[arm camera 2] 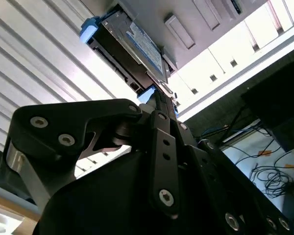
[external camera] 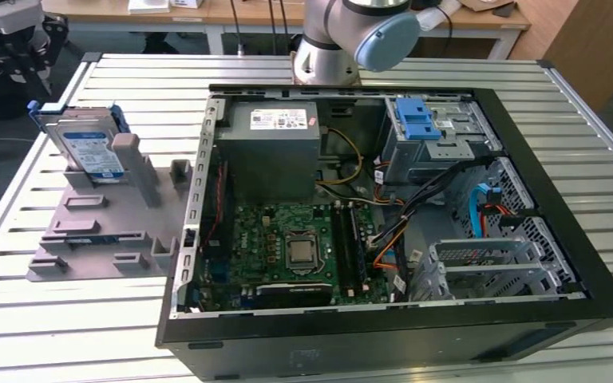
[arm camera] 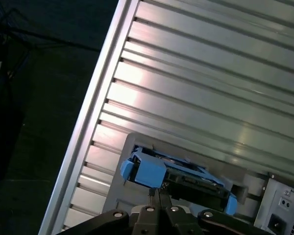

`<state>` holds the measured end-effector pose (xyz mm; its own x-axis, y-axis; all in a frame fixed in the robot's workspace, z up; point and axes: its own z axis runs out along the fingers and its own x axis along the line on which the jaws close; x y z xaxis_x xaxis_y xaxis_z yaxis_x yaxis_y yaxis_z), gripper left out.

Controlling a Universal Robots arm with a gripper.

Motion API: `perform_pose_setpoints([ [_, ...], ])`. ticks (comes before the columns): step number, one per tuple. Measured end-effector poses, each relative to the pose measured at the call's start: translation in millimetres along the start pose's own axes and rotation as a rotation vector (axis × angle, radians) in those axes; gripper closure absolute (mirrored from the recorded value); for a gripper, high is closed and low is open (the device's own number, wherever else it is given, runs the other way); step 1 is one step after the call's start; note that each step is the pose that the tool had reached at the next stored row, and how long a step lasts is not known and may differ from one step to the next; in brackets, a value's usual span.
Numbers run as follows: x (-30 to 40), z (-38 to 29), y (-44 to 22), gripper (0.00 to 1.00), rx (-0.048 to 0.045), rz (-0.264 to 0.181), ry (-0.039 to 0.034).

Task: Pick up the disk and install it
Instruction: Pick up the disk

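A slatted metal table (external camera: 51,319) holds an open black computer case (external camera: 392,343) and, just beside the case's wall on the exterior view's left, a grey plastic fixture (external camera: 104,223). The disk (external camera: 88,148) stands on edge in that fixture, leaning back. Its white-and-blue label faces the exterior camera and blue rails run along its sides. Bare slats lie between the fixture and the table's edge on that side.

Inside the case, the exterior view shows a grey power supply (external camera: 274,136), a green motherboard (external camera: 285,247) and a metal drive cage (external camera: 429,132) with a blue tab near the far wall. The space above the cage is open.

In the first wrist view the gripper (arm camera: 155,192) hangs just above the disk's blue rail (arm camera: 142,171). Its thin fingertips are pressed together with nothing between them, and they look a little apart from the rail. This view also shows the table's rim (arm camera: 95,122), close beside the fixture, with dark floor beyond it.

The second wrist view looks along the black finger linkages to the disk's label face (arm camera 2: 144,46), with the rail's blue end next to the fingertips.
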<state>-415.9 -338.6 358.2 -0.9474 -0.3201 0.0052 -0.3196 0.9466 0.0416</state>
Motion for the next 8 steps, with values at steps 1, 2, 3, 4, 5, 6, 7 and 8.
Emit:
perform_pose_setpoints([
  [1,0.0,0.4,0.0,0.89,0.0001,-0.018,0.0007],
  [2,0.0,0.8,0.0,0.89,0.0002,-0.037,0.0015],
  [3,0.0,1.2,-0.1,0.89,0.0003,-0.055,0.0024],
  [4,0.0,1.6,-0.1,0.89,0.0004,-0.074,0.0031],
  [5,0.0,2.1,-0.1,0.89,0.0005,-0.092,0.0038],
  [6,0.0,2.5,-0.1,0.89,0.0006,-0.110,0.0046],
  [7,0.0,3.0,-0.2,0.89,0.0007,-0.128,0.0053],
  [8,0.0,3.4,-0.2,0.89,0.0008,-0.146,0.0059],
])
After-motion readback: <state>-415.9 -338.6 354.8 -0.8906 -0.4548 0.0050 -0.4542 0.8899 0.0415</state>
